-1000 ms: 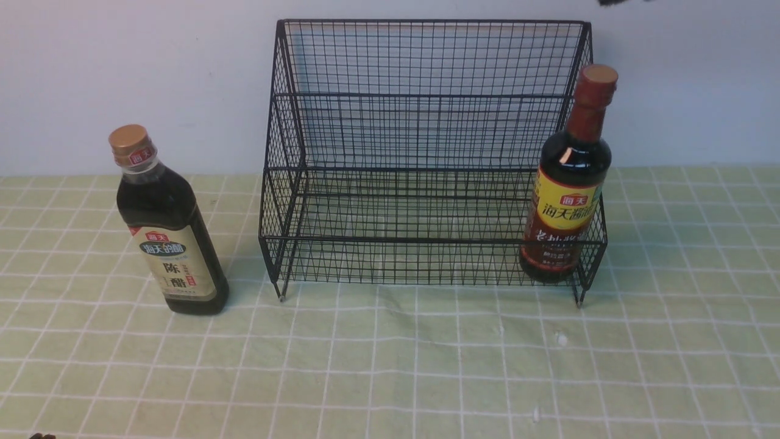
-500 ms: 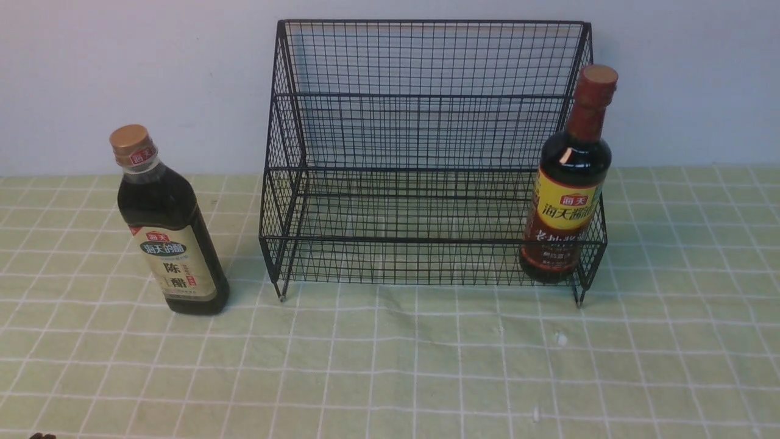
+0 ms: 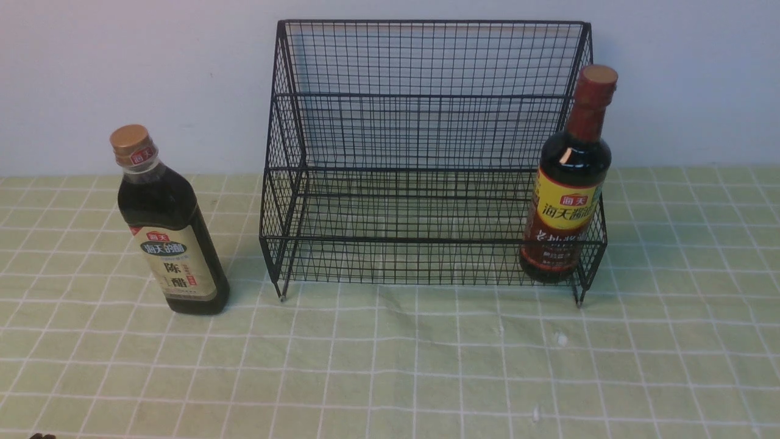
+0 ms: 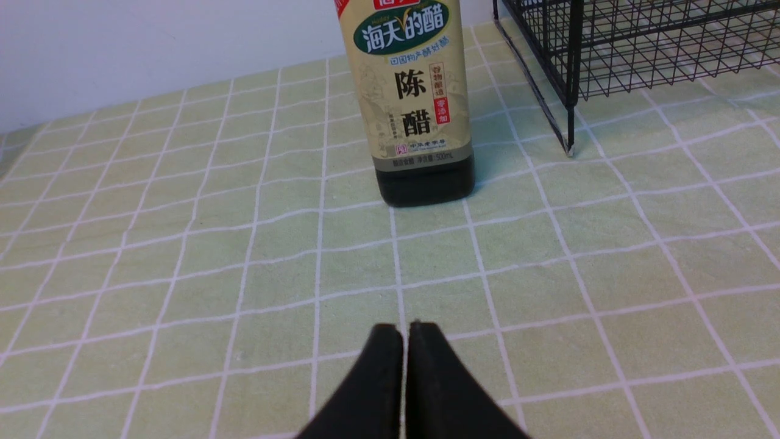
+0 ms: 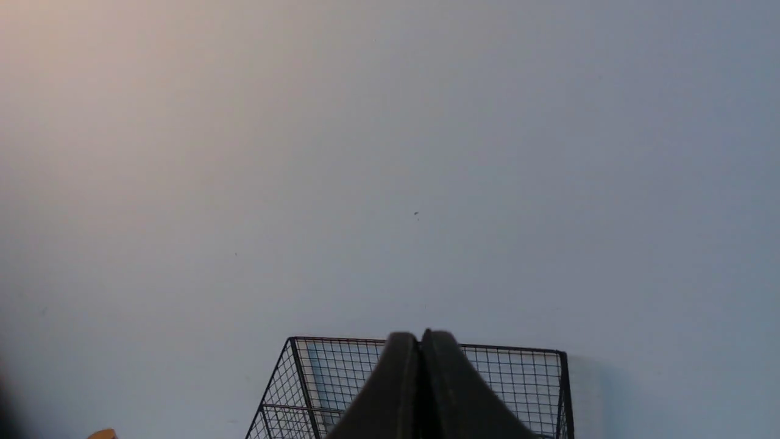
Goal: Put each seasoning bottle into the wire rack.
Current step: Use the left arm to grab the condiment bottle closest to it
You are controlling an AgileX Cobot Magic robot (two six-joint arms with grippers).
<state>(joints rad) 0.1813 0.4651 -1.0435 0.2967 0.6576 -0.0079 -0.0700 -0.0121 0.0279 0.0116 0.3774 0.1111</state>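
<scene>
One bottle, the gold-capped one (image 3: 173,244), stands on the checked cloth (image 3: 378,366) left of the wire rack (image 3: 432,240), which already holds the red-necked bottle (image 3: 567,201). The left gripper (image 4: 407,332), fingertips together and empty, should spread before reaching its body squarely; the right gripper (image 5: 420,341) is likewise closed.

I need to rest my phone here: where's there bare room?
Bare cloth lies in front of the wire rack, and right of it up to the wall. It's tighter between the vinegar bottle and rack; the rack's right end holds the soy sauce.
</scene>
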